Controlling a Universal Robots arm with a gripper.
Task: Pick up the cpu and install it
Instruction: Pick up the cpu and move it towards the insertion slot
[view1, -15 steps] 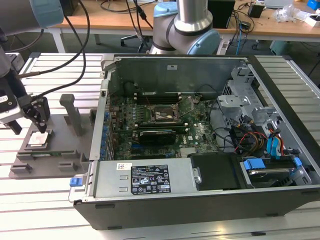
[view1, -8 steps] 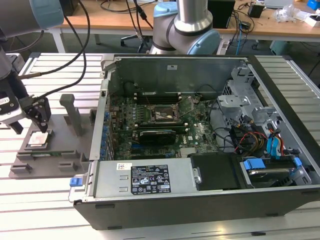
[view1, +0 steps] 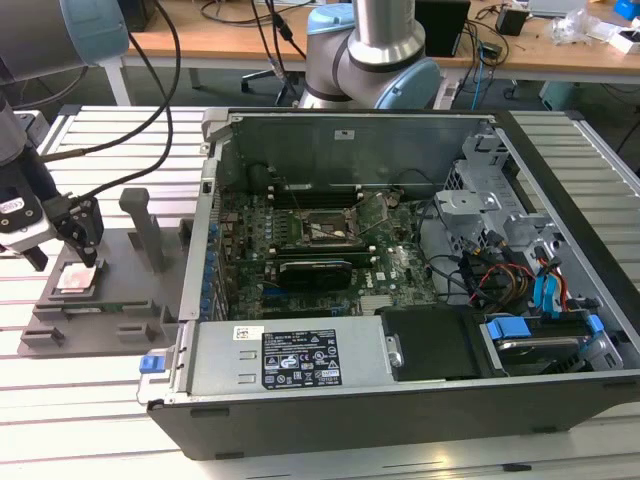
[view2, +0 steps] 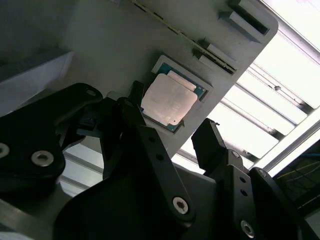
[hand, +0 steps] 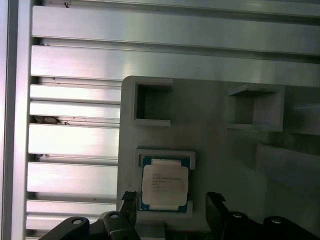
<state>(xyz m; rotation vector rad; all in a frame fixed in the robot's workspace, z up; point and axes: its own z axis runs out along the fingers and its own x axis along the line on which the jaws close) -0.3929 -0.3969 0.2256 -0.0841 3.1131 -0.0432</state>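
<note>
One end effector (view2: 172, 110), two black fingers (view2: 207, 132) spread apart, nothing clamped. One cpu (view2: 169, 102) sits directly between and just beyond the fingertips, lying flat with its metal top up in a shallow square seat. One finger is just beside a cpu edge, contact unclear; the other stands clearly apart from it. In the first wrist view the end effector (hand: 172, 197) straddles the near end of the cpu (hand: 165, 184). The seat belongs to one grey fixture plate (hand: 210, 145) beneath the end effector, with two square open pockets (hand: 152, 102) further along it. In the exterior view the end effector (view1: 66, 264) hangs right over the cpu (view1: 75, 278); one upright post (view1: 140, 225) rises from the fixture plate (view1: 120, 300) beside it. The fixture lies on the slatted aluminium surface (view1: 90, 420). Right beside the fixture plate, one open computer case (view1: 300, 420) lies on its side, with one motherboard (view1: 390, 270) inside and one black socket frame (view1: 325, 232) on it.
</note>
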